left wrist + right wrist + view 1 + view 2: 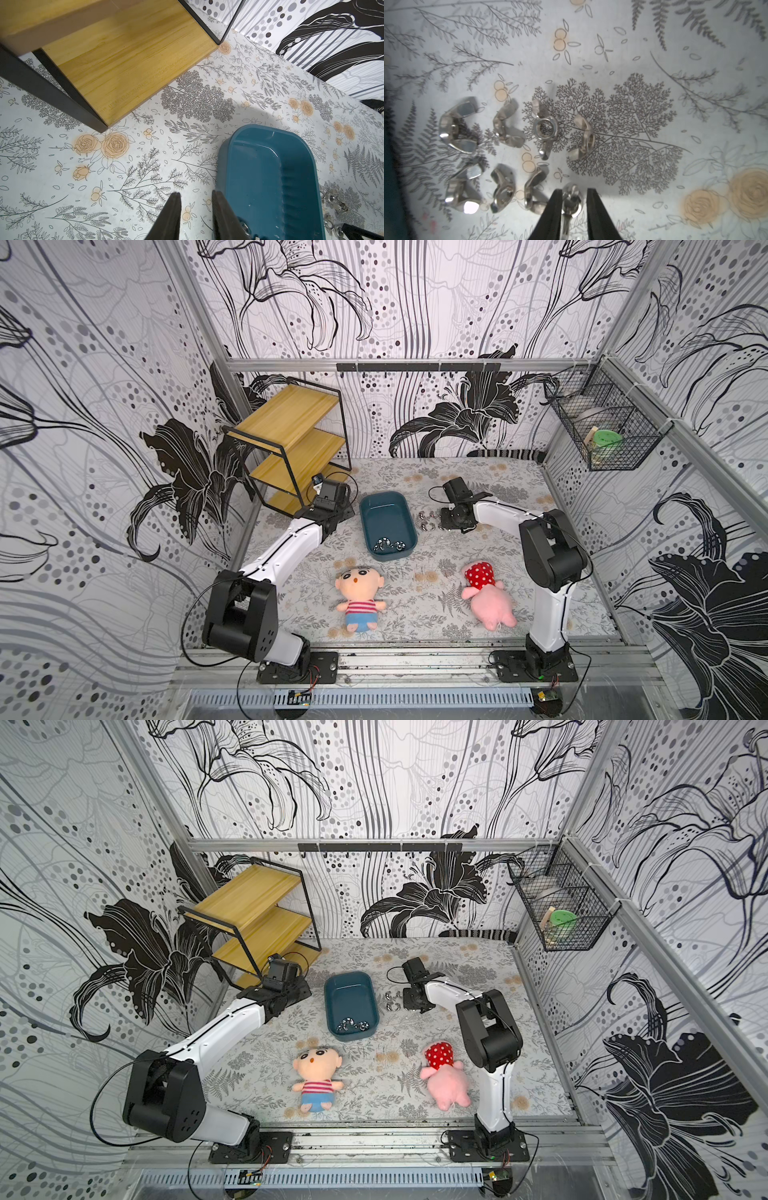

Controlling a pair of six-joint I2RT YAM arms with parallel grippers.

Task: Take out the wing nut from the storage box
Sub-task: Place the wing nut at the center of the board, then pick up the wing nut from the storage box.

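Note:
The dark teal storage box (384,514) (349,996) sits mid-table, with a few silver wing nuts (388,545) at its near end. Several more wing nuts (428,520) (500,126) lie on the mat just right of the box. My right gripper (574,190) is low over the mat beside that group. Its jaws stand slightly apart around one wing nut (572,200), with a gap showing on one side. My left gripper (195,192) hangs open and empty over the mat, close by the box's left wall (226,166).
A wooden shelf with a black frame (291,439) stands at the back left, close to my left arm. A boy plush (359,597) and a pink plush (488,597) lie near the front. A black wire basket (606,423) hangs on the right wall.

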